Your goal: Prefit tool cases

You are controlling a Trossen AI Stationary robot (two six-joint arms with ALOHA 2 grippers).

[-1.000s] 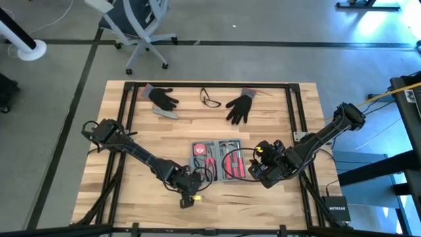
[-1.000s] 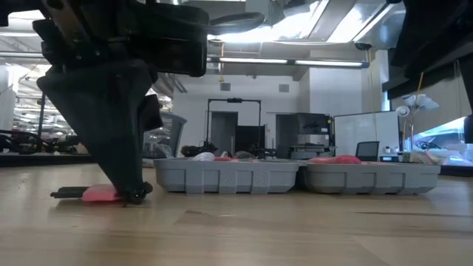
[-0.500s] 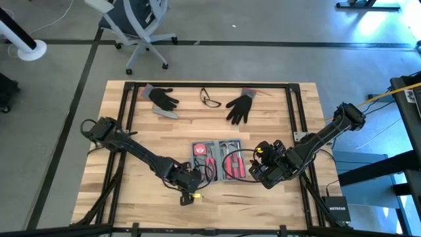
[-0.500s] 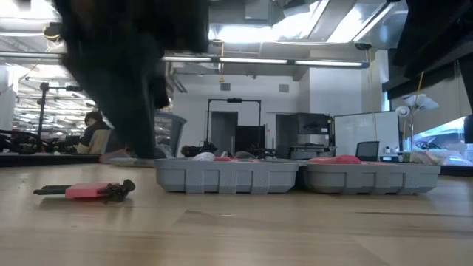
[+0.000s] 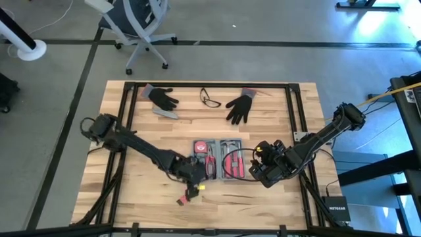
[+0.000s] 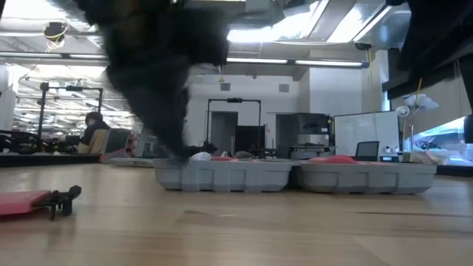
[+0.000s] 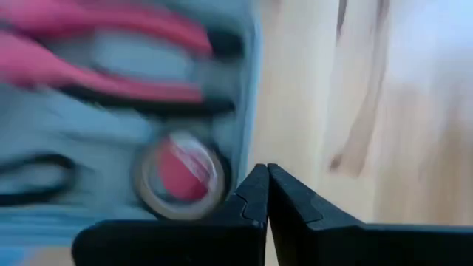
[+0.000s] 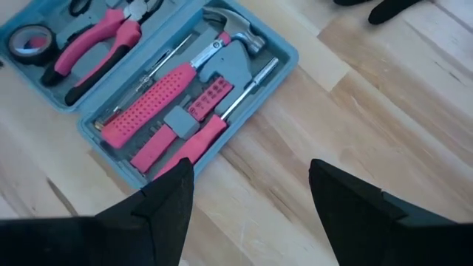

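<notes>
Looking down from above, I see the open case (image 5: 218,159) lying mid-tabletop (image 5: 276,105), while only my right wrist view shows its hammer (image 8: 225,29) and pink-handled tools sharply. My left hand (image 5: 195,172) is clenched on nothing, poised at the case's left edge by the tape roll (image 7: 181,176); my right hand (image 5: 258,172) gapes wide and empty just right of it. A pink-handled tool (image 6: 37,201) lies loose on the wood, and an office stretches behind.

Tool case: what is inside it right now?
The open tool case holds pink-handled pliers, a hammer, a roll of tape and small bits. The left gripper covers its near-left corner.
</notes>
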